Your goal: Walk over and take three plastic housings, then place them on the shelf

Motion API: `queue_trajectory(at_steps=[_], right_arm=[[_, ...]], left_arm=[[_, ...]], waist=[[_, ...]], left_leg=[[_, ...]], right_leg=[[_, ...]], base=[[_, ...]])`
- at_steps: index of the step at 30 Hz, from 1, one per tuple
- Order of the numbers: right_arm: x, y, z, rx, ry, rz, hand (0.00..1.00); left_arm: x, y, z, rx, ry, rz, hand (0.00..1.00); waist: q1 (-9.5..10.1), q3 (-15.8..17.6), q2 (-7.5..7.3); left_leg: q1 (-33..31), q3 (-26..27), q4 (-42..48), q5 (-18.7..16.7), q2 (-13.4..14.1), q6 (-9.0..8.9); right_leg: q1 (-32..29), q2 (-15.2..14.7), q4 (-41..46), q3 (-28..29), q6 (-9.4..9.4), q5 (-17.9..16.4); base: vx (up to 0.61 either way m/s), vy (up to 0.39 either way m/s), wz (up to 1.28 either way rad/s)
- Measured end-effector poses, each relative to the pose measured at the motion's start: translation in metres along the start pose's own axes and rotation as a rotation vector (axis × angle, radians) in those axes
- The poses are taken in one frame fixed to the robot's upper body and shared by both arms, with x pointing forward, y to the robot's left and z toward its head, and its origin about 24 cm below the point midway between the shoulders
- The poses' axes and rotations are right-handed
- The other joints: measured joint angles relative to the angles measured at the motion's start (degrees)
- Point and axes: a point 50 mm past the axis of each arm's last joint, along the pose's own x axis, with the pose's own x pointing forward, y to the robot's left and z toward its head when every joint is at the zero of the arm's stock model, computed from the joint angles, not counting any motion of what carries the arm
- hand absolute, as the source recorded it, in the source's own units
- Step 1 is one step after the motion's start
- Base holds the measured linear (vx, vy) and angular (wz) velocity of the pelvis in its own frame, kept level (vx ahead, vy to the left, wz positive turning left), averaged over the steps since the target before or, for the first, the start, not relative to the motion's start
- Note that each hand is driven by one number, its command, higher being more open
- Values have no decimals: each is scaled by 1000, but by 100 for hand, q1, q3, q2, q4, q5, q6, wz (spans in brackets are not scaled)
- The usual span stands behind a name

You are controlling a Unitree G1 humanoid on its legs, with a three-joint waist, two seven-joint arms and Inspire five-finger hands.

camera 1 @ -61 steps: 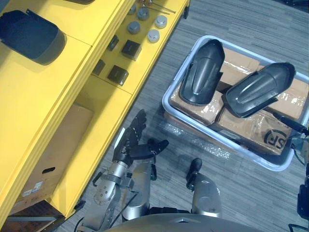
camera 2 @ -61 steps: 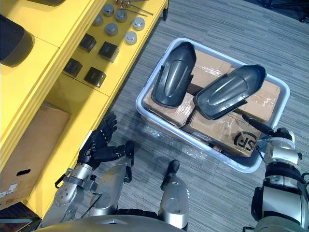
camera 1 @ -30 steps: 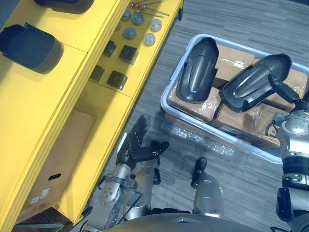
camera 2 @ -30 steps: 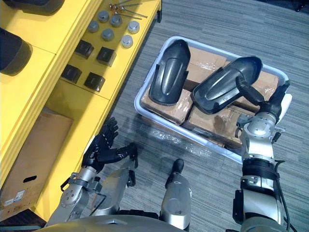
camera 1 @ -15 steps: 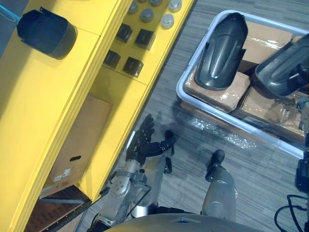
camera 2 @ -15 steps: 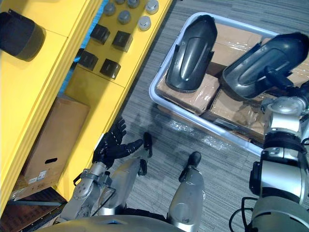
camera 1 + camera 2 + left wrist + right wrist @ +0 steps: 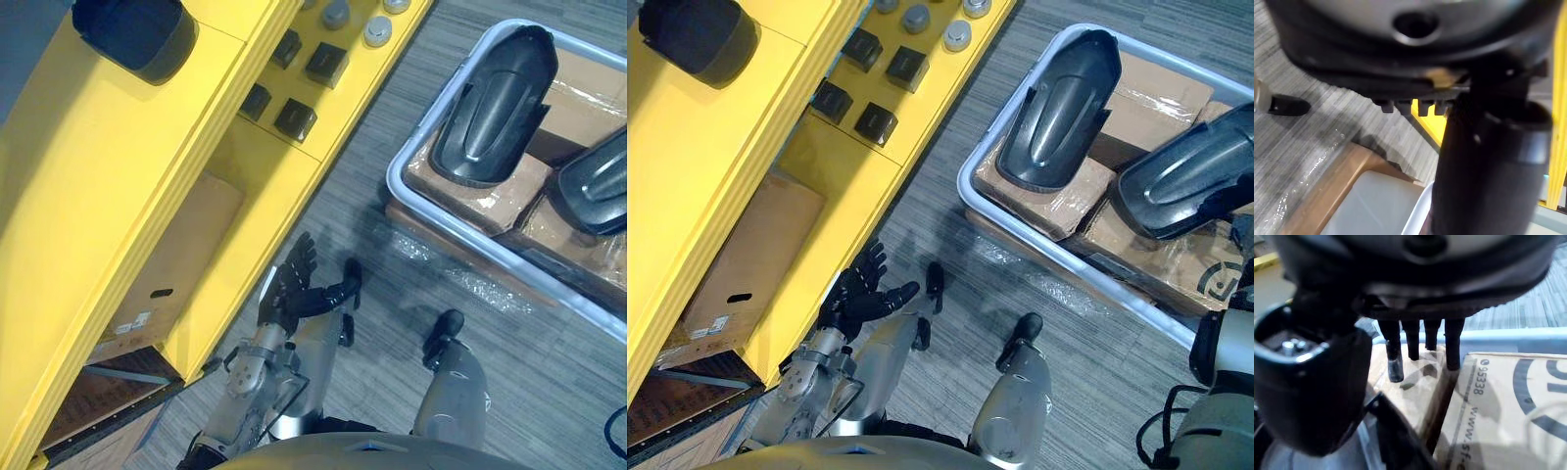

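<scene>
- Step in hand, by the look of it: reaching into the bin (image 7: 1058,253) for the next housing, with the shelf housing (image 7: 132,34) already set on the shelf's (image 7: 118,166) top board, back from its front edge.
- Find the other two in the bin on the floor, lying on cardboard boxes (image 7: 1048,201): left housing (image 7: 1053,113) along the bin's left end, right housing (image 7: 1185,181) just beside it toward the right end.
- Go for the right housing, as nearest the right hand (image 7: 1415,279).
- Come down over its glossy curved shell, curl the fingers over one long edge and bring the thumb under the other. Avoid pinching the smooth crown alone, as likely to slip.
- Lift straight up past the bin's rim before turning to the shelf, keeping clear of the left housing.
- Right hand: spread wide, fingers (image 7: 1420,340) straight and pointing down at the boxes, thumb held apart, holding nothing. Poised over the bin's right end beside a dark edge, probably the right housing's.
- Left hand (image 7: 291,287): low over the floor near the shelf's front edge, fingers straight and fanned, thumb out, empty. Leave idle, or bring across to steady the shell's far end.
</scene>
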Motion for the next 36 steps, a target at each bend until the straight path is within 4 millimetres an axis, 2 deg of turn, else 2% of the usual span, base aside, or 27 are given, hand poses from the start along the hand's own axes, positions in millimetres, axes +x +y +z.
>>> queue_trajectory(at_steps=[8,12,13,19,22,26,32,36], right_arm=[[2,11,-14,17,46,61,0],[3,27,-32,29,65,126,0],[4,34,-42,44,69,152,0],[-1,63,-62,43,39,225,0],[-2,73,-84,45,33,255,0],[-18,103,-108,42,-3,325,0],[-40,128,-138,22,-1,373,0],[-60,143,-145,42,-22,432,0]], left_arm=[[-3,2,-2,3,11,13,100],[-5,6,-3,21,18,18,100],[-6,8,-3,31,21,19,100],[-12,17,3,37,2,51,100],[-14,19,11,53,-29,45,100],[-18,24,27,101,-84,37,100],[-18,24,31,127,-97,-8,100],[-19,23,29,150,-81,-27,100]], waist=[[-16,29,-84],[-29,-2,-285],[-49,-13,-373],[-196,-38,-618],[-208,-50,-742],[-335,-56,-977],[-356,-228,-1168],[-405,-431,-1264]], left_leg=[[304,-23,-132,42,83,-39],[462,1,-209,49,149,-47],[541,-5,-236,47,164,-49],[801,2,-420,67,197,-75],[1007,28,-556,74,207,-88],[1317,74,-750,86,234,-98],[1668,186,-1039,105,253,-105],[1879,239,-1234,114,234,-109]], right_leg=[[335,132,-199,-55,6,12],[481,219,-293,-55,-8,8],[556,245,-310,-57,-26,-5],[795,327,-492,-69,-28,-7],[986,391,-611,-75,-10,6],[1288,477,-824,-77,13,60],[1596,566,-1112,-56,30,103],[1766,583,-1268,-53,46,131]], base=[[13,-29,-1],[40,-49,-5],[52,-64,-3],[39,-43,-1],[52,-53,-2],[61,-60,-4],[78,-56,-6],[96,-42,-4]])
